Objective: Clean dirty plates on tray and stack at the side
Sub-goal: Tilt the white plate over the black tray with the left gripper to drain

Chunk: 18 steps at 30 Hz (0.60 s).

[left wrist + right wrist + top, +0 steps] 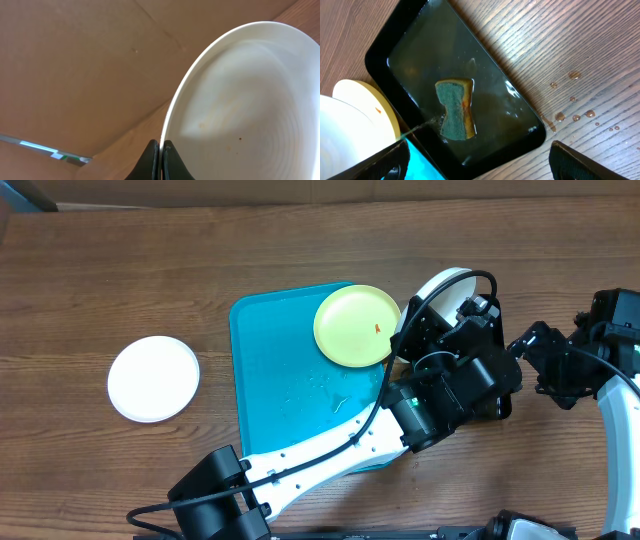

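My left gripper (pixel 161 152) is shut on the rim of a white plate (pixel 245 110), which it holds tilted up on edge. From overhead this plate (pixel 445 284) stands just right of the turquoise tray (pixel 275 370). It shows faint stains and a dark speck. A pale yellow plate (pixel 355 325) with an orange speck lies in the tray's far right corner. Another white plate (pixel 153 378) lies flat on the table to the left. My right gripper (pixel 477 165) hangs open above the near end of a black tray (pixel 385 50), holding nothing.
The black tray holds water and a sponge (pixel 455 110). Water drops (pixel 575 115) lie on the wood beside it. The left arm (pixel 330 450) reaches across the turquoise tray's near right corner. The right arm (pixel 580 360) is at the right edge.
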Available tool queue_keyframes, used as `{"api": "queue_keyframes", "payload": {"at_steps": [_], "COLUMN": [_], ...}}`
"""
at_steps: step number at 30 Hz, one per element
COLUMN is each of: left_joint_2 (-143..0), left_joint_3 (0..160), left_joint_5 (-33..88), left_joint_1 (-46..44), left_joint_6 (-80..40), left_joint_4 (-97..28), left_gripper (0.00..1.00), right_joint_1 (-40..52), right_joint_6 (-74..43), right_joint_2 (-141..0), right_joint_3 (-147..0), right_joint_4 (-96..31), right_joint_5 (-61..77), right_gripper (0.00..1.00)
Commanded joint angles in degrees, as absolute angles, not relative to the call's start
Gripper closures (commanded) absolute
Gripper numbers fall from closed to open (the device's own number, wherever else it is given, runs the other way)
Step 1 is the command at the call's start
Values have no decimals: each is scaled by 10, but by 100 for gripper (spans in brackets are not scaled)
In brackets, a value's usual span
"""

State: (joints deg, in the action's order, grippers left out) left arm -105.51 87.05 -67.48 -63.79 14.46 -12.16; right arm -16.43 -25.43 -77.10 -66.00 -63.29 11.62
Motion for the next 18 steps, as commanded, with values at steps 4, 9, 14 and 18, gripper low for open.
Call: {"api": "queue_keyframes", "payload": {"at_steps": [4,9,14,18], "left_joint_2": [-1053,-1053,-1053,-1053], "left_joint_3": [887,887,887,887], "left_joint_5": [-696,-695,-688,-686], "left_joint_1": [-646,-646,-646,-646], "left_joint_6": [155,158,174,246], "left_joint_4": [-117,-113,-98,-61], "left_gripper": [96,96,96,96], "right_joint_1": [-165,-165,-165,-165], "right_joint_6": [-251,-250,-250,-251], "right_joint_2": [-767,-767,-767,-767], "right_joint_3": [-656,-656,-656,-656], "right_joint_4": [-632,-636,-637,-637], "right_joint_5": [113,112,113,113], "right_gripper": [9,9,9,9]}}
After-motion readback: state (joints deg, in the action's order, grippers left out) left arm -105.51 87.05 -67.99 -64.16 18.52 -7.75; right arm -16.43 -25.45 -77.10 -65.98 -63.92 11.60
